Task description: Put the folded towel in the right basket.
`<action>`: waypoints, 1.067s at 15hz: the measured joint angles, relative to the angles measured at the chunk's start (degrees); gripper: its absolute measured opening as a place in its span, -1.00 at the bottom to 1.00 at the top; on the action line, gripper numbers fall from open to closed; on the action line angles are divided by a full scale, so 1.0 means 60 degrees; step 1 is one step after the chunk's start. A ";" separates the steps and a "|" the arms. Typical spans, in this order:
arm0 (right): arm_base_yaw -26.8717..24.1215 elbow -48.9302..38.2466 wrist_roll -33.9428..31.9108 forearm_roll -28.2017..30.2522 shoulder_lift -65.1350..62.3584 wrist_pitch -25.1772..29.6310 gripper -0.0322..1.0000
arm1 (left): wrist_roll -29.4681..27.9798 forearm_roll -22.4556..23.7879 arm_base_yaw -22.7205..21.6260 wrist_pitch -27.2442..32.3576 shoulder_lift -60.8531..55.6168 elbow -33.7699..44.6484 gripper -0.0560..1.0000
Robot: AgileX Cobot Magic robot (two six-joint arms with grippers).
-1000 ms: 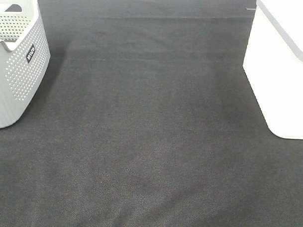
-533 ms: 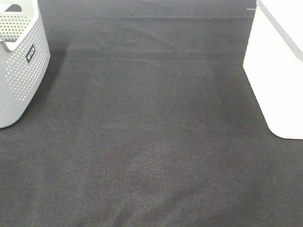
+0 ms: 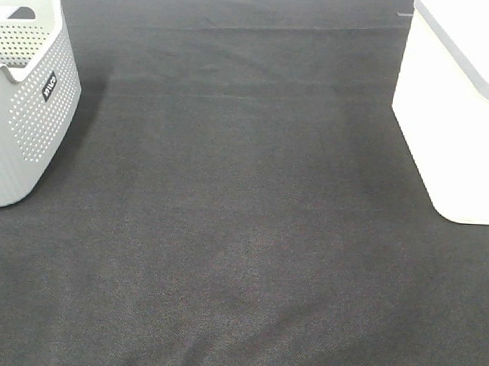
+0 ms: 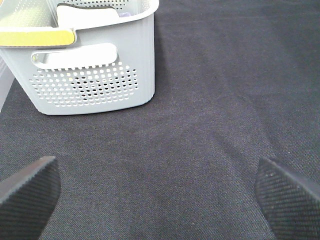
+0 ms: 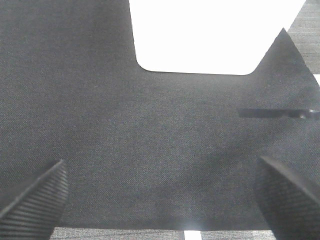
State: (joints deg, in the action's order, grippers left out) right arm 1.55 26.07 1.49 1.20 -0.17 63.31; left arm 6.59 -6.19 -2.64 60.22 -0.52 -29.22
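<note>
The right basket is white with smooth walls and stands at the right edge of the black cloth; it also shows in the right wrist view. A grey perforated basket stands at the left. In the left wrist view this grey basket holds a white folded piece and a yellow-green one, which may be towels. No towel lies on the cloth. My left gripper is open and empty over the cloth, short of the grey basket. My right gripper is open and empty, short of the white basket. Neither arm shows in the high view.
A black cloth covers the table between the two baskets. The cloth's edge and a pale floor show in the right wrist view. A thin dark strip lies on the cloth there.
</note>
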 joint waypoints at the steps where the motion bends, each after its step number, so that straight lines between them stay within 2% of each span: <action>1: 0.0000 0.0000 0.0000 0.0000 0.0000 0.0000 0.94 | 0.0000 0.0000 0.0000 0.0000 0.0000 0.0000 0.98; 16: 0.0000 0.0000 0.0000 -0.0201 0.0000 0.0000 0.94 | 0.0000 0.0000 0.0000 0.0000 0.0000 0.0000 0.98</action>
State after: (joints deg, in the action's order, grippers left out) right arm 1.55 26.07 1.49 0.00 -0.17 63.31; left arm 6.59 -6.19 -2.64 60.22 -0.52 -29.22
